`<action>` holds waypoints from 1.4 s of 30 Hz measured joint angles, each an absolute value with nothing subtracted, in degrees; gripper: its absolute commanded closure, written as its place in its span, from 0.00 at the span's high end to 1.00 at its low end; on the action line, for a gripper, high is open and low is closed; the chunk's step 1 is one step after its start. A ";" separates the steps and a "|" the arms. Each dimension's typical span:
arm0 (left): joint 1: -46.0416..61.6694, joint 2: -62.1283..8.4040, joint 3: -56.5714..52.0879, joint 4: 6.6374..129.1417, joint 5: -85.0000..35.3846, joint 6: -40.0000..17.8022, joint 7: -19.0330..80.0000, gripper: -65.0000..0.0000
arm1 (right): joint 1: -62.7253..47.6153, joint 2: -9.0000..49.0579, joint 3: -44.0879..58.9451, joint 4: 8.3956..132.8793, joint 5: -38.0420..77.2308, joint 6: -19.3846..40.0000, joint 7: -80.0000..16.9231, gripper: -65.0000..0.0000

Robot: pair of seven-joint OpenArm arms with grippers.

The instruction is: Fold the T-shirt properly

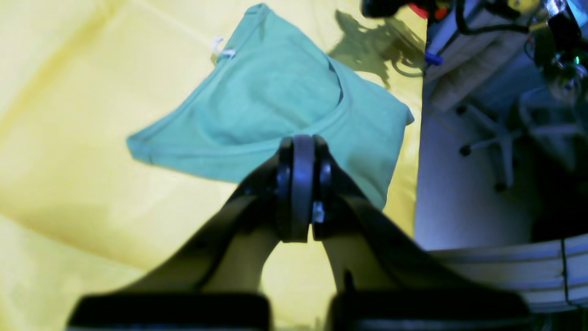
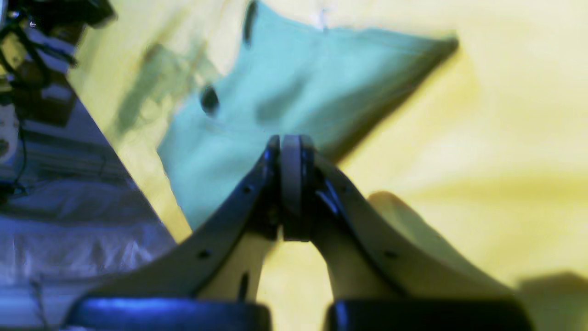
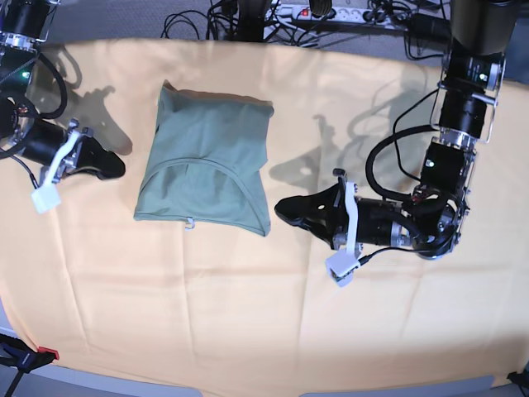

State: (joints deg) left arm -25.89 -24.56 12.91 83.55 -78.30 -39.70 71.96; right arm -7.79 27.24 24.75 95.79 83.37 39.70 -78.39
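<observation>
Yellow-orange cloth (image 3: pixel 248 314) bears the folded T-shirt (image 3: pixel 207 161).

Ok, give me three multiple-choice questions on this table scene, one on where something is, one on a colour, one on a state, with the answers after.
1. Where does the T-shirt lie?
A. Between the two grippers
B. Under the left gripper
C. Hanging off the table edge

2. What colour is the cloth under it?
A. White
B. Yellow-orange
C. Black

3. How are the left gripper and the right gripper?
A. Both open
B. Both shut, holding nothing
C. Both clamped on the shirt

Answers: A, the base view shows a gripper on each side of it; B, the cloth covers the table; C is out, so B, since the jaws meet clear of the shirt.
</observation>
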 measured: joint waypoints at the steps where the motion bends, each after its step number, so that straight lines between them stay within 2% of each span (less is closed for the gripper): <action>1: -24.69 -24.58 11.09 84.05 -78.52 -39.70 72.36 0.00 | -8.05 27.24 25.96 95.79 83.18 39.70 -79.50 0.00; 9: -10.85 -26.79 -4.51 92.90 -83.09 -39.68 78.13 0.00 | -14.61 27.24 31.03 96.29 83.26 39.70 -79.13 0.00; 13: -2.24 -29.36 -10.66 102.21 -83.42 -39.48 78.08 0.00 | -18.15 27.07 33.61 97.49 83.05 39.70 -79.37 0.00; 17: 7.49 -33.06 -19.73 111.83 -83.64 -37.47 78.06 0.00 | -23.68 27.40 38.41 105.10 83.44 39.70 -79.31 0.00; 20: 15.42 -33.47 -27.24 117.49 -83.42 -34.70 81.21 0.00 | -29.45 27.22 43.03 112.20 84.09 39.72 -79.20 0.00; 25: 28.01 -33.95 -38.11 125.54 -83.79 -34.26 80.49 0.00 | -38.68 27.55 50.96 118.91 83.99 39.81 -78.83 0.00; 35: 57.89 -33.67 -49.56 127.17 -83.66 -33.61 80.20 0.00 | -56.16 20.88 59.20 119.35 84.01 39.92 -80.09 0.00; 39: 69.12 -30.98 -50.63 127.11 -83.64 -33.63 80.05 0.00 | -63.18 16.45 58.33 118.54 84.31 39.92 -80.14 0.00; 42: 72.42 -28.38 -48.25 125.49 -83.77 -34.85 79.96 0.00 | -66.83 15.05 54.13 114.83 84.12 39.92 -80.12 0.00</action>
State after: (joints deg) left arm 72.42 -28.38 -48.25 125.49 -83.77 -34.85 79.96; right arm -66.83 15.05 54.13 114.83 84.12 39.92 -80.12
